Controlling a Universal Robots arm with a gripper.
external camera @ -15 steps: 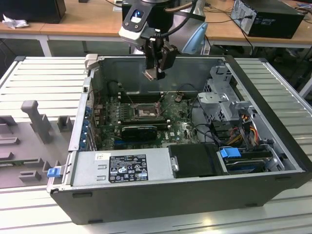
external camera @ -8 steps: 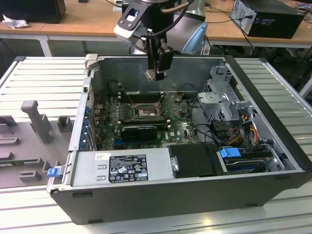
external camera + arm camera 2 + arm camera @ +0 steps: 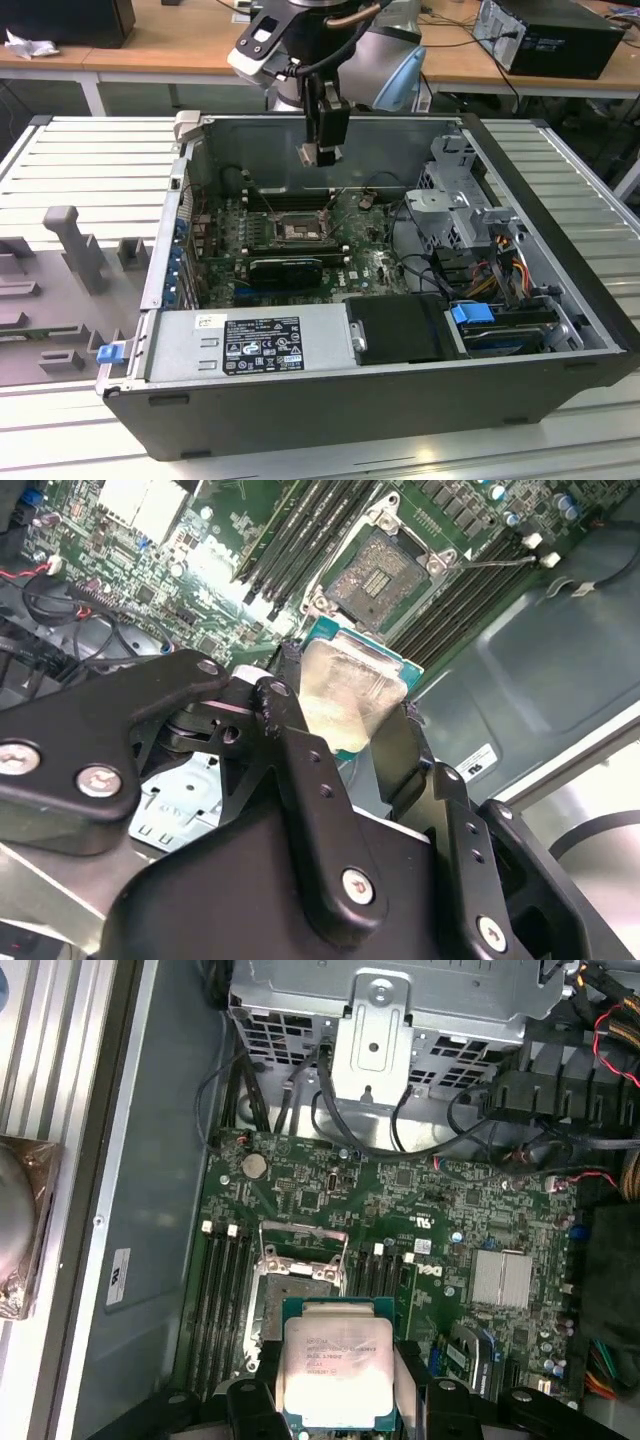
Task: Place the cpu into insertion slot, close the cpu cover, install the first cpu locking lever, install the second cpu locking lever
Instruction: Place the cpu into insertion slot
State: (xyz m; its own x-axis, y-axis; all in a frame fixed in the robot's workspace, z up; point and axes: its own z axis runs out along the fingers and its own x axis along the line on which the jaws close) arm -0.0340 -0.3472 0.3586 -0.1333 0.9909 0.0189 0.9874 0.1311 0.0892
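My gripper hangs over the open computer case, shut on the cpu. In both wrist views the cpu shows as a pale silver square on a green base, clamped by its edges between the black fingers. The insertion slot lies bare on the green board, below and slightly ahead of the chip, with its grey pin field exposed. The cpu cover stands raised at the slot's far edge. A thin lever rod sticks out beside the slot.
Black memory slots flank the socket on both sides. A silver heat sink, a drive cage with loose cables and the grey power supply sit inside the case. A grey moulded fixture lies at the exterior view's left.
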